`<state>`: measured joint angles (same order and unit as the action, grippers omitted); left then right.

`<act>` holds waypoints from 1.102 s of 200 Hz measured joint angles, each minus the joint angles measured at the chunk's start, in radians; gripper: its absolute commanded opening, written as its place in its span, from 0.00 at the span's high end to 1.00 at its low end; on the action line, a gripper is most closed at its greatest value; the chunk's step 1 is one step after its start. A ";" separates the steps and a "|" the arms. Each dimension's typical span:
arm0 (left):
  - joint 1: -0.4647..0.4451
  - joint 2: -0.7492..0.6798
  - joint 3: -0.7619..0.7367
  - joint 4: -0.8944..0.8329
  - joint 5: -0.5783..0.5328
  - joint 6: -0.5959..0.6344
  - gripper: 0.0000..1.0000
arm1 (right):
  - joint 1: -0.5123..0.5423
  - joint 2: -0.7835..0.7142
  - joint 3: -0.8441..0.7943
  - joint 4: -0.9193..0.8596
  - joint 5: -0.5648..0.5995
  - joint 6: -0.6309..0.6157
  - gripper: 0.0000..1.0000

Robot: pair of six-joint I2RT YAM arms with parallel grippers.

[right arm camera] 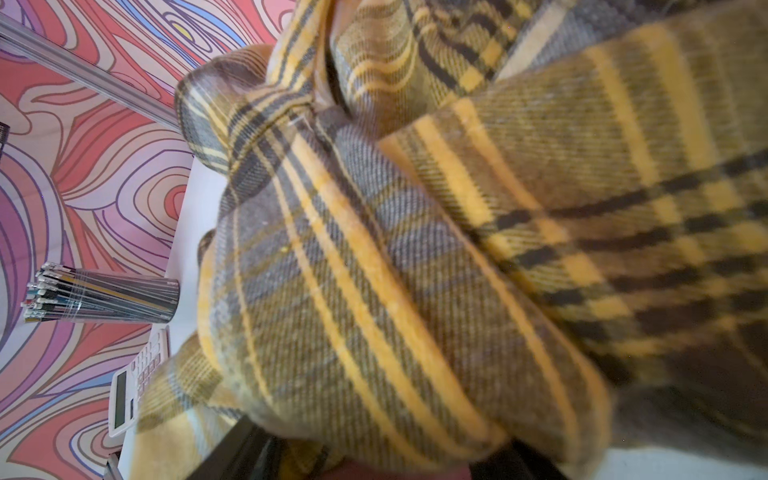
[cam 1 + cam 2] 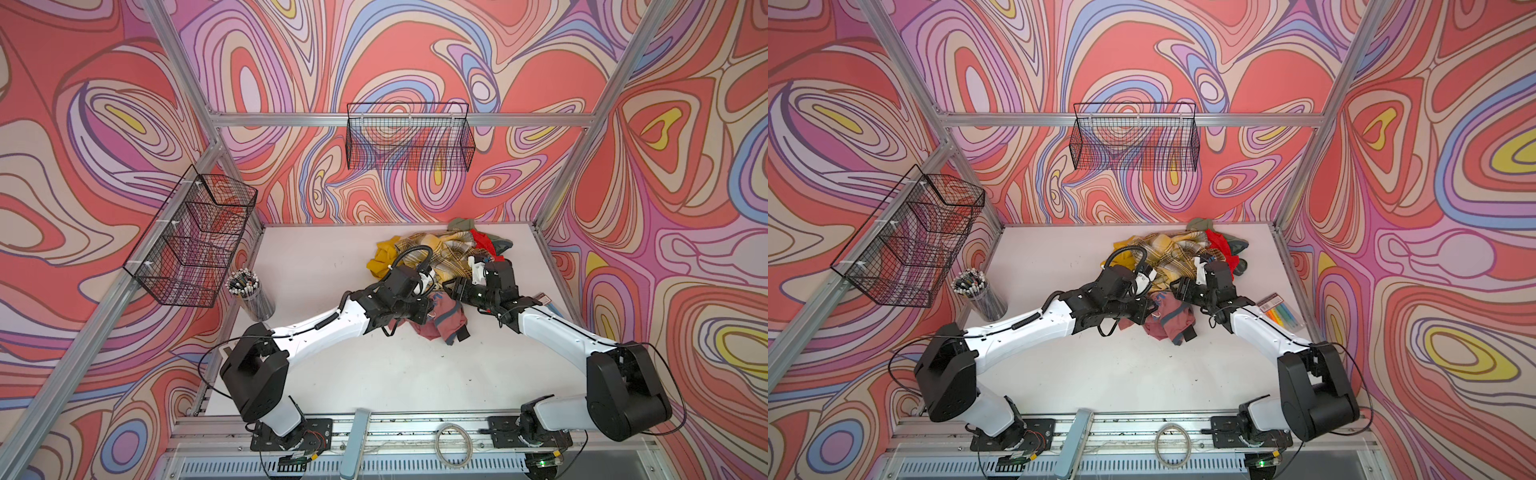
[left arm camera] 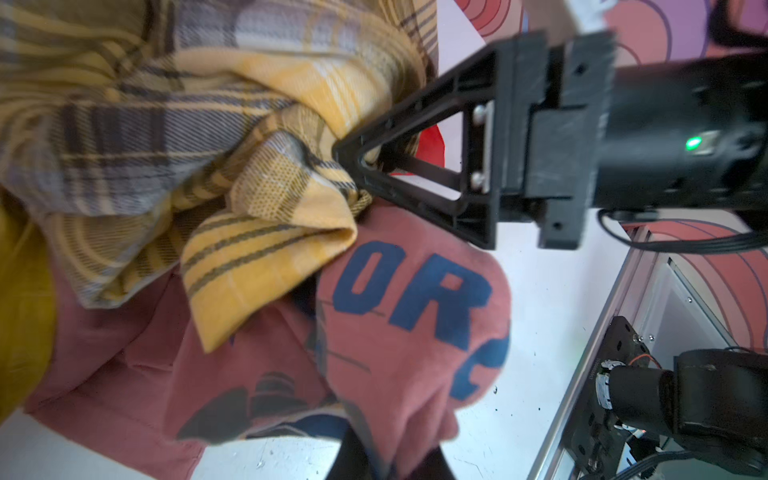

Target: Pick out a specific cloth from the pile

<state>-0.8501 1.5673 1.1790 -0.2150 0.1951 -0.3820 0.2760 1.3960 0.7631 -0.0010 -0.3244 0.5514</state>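
The plaid shirt (image 1: 415, 270) fills the right wrist view, pressed close against that lens, so you get little guidance from there. The cloth (image 3: 407, 316), the dusty-pink T-shirt with blue lettering, lies at the front edge of the pile (image 2: 436, 249). Most of it is out on the bare table (image 2: 374, 374) between your two wrists, with one plaid flap draped over its upper fold. As I judge it, the step in hand is drawing the cloth free. Pull low and toward the front of the table, away from the heap, so the flap slides off rather than riding along. Go slowly enough to see whether anything else comes with it. Your left gripper (image 3: 392, 461) is clenched on a bunched fold of the T-shirt, which bulges up from between its fingers. Your right gripper (image 3: 353, 160) noses into the plaid shirt just beside the lettering. In its own wrist view its jaws stand apart, with a plaid fold lying between them that looks unpinched.
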 measured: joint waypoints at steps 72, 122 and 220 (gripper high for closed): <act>-0.006 -0.098 0.049 -0.117 -0.068 0.023 1.00 | -0.028 0.051 -0.018 0.053 0.014 0.012 0.31; -0.017 -0.196 0.075 -0.163 -0.122 0.050 1.00 | -0.035 0.076 -0.018 0.061 0.036 0.010 0.28; -0.027 -0.315 0.248 -0.222 -0.248 0.148 1.00 | -0.035 0.100 -0.026 0.060 0.052 -0.011 0.22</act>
<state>-0.8776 1.2522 1.4273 -0.4370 -0.0525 -0.2340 0.2405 1.4956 0.7368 0.0586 -0.2722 0.5400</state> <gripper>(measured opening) 0.095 0.773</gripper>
